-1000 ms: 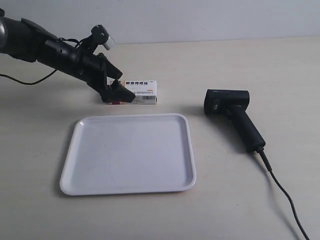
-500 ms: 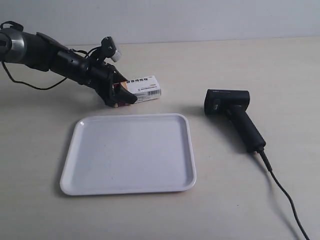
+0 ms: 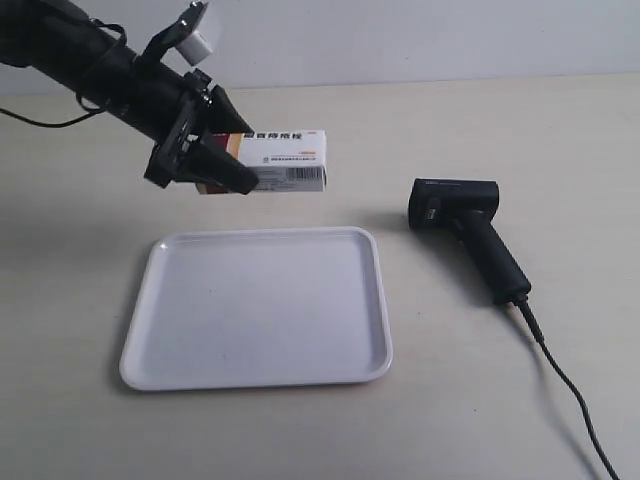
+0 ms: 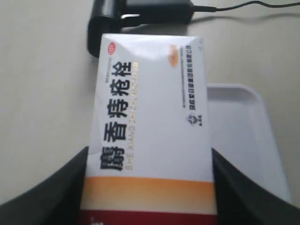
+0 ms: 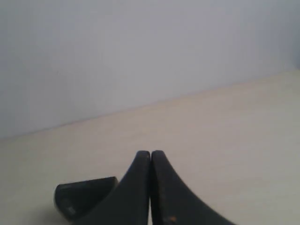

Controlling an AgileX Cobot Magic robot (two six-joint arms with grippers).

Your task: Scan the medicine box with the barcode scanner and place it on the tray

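The white medicine box [image 3: 287, 160] hangs in the air above the table, behind the far edge of the tray [image 3: 258, 378]. My left gripper [image 3: 232, 160] is shut on its red and tan end. In the left wrist view the box [image 4: 150, 108] fills the space between both black fingers [image 4: 61, 192], with my left gripper [image 4: 150, 157] closed on its sides. The black barcode scanner [image 3: 465, 228] lies on the table right of the tray. My right gripper [image 5: 150, 154] is shut with nothing in it, high above the table and away from the scanner.
The scanner's black cable [image 3: 565, 385] runs across the table toward the exterior view's lower right corner. A pale wall stands behind the table. In the left wrist view the scanner [image 4: 140, 14] and a tray corner [image 4: 243, 131] lie beyond the box.
The left gripper has lifted the medicine box off the table, up and slightly toward the scanner. The scanner and the tray have not moved.
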